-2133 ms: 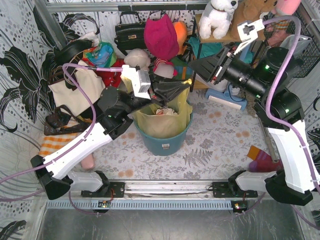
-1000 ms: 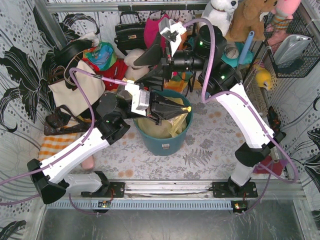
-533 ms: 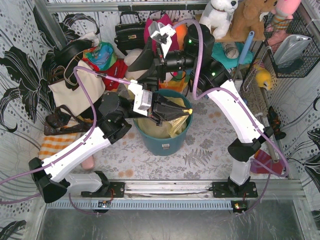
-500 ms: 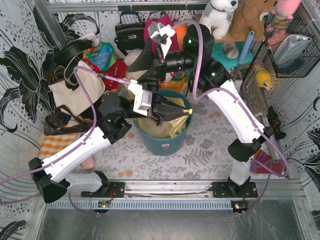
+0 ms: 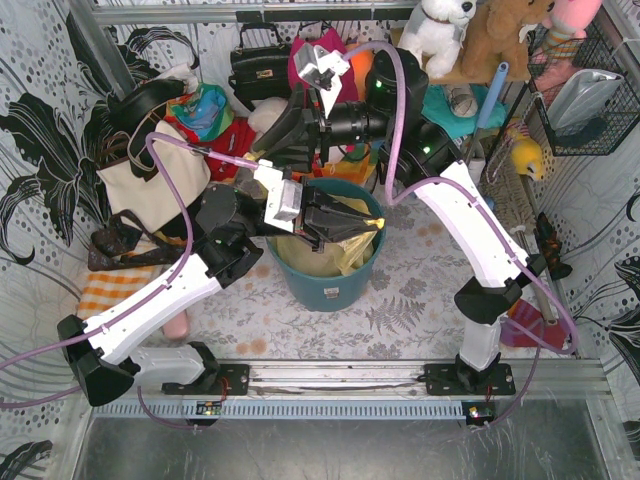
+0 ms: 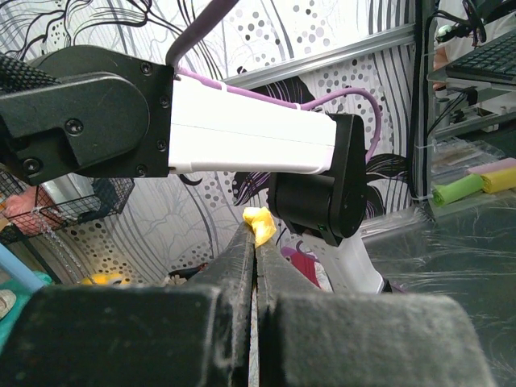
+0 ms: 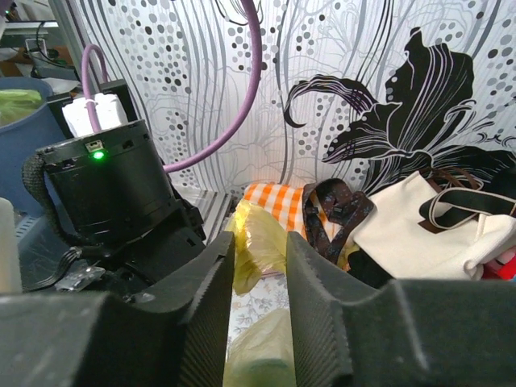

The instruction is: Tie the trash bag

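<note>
1. Trash bag (image 5: 345,250) sits inside teal bin (image 5: 325,292), one corner lifted over the rim.
2. Left gripper (image 6: 255,238) over the bin, jaws clamped on that yellow corner (tip pokes out).
3. Right gripper (image 7: 256,242) by the bin's far-left rim, jaws apart, bag fold in the gap.

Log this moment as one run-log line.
left pincer: shut on trash bag edge | right pincer: jaws apart around bag fold | bag: in bin, untied
</note>
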`<state>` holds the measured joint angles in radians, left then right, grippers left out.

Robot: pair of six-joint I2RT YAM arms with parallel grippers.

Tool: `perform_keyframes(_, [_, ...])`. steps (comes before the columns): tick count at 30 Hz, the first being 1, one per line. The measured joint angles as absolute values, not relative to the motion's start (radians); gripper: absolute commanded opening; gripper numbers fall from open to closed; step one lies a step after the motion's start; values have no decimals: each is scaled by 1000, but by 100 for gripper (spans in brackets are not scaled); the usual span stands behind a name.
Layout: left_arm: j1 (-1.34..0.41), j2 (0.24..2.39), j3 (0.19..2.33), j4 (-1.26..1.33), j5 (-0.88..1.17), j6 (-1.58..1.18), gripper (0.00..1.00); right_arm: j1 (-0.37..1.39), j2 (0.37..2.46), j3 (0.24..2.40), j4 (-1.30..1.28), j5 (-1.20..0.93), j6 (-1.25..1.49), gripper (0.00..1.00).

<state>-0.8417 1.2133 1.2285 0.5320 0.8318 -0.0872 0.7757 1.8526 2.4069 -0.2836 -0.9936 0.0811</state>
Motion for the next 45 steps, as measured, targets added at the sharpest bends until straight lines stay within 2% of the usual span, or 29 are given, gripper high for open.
perform_keyframes(7, [-843, 1213, 1229, 545, 832, -96, 5, 776, 1853, 2407, -267, -973, 83, 13])
perform_keyframes(11, [-843, 1213, 1229, 545, 832, -98, 5, 779, 1853, 2407, -253, -963, 87, 0])
perform_keyframes(26, [-843, 1201, 1227, 546, 819, -99, 4, 797, 1839, 2387, -193, -892, 142, 0])
perform_keyframes(27, [-843, 1200, 1227, 549, 819, -99, 4, 797, 1834, 2383, -192, -892, 143, 6])
perform_keyframes(30, [-843, 1199, 1226, 553, 819, -99, 4, 798, 1809, 2356, -189, -898, 144, 44])
perform_keyframes(31, [-843, 1199, 1226, 553, 819, -99, 4, 799, 1798, 2342, -187, -904, 139, 50])
perform_keyframes(33, [-843, 1199, 1226, 554, 819, -100, 4, 801, 1783, 2326, -187, -917, 131, 56])
perform_keyframes(35, [-843, 1199, 1226, 556, 820, -100, 4, 805, 1777, 2322, -188, -929, 125, 59])
perform_keyframes(39, [-843, 1199, 1226, 568, 821, -100, 4, 810, 1775, 2323, -211, -942, 103, 58])
perform_keyframes(42, [-844, 1199, 1226, 575, 821, -100, 4, 811, 1780, 2335, -250, -941, 81, 51])
perform_keyframes(45, [-844, 1199, 1226, 577, 821, -101, 4, 815, 1782, 2343, -287, -926, 58, 39])
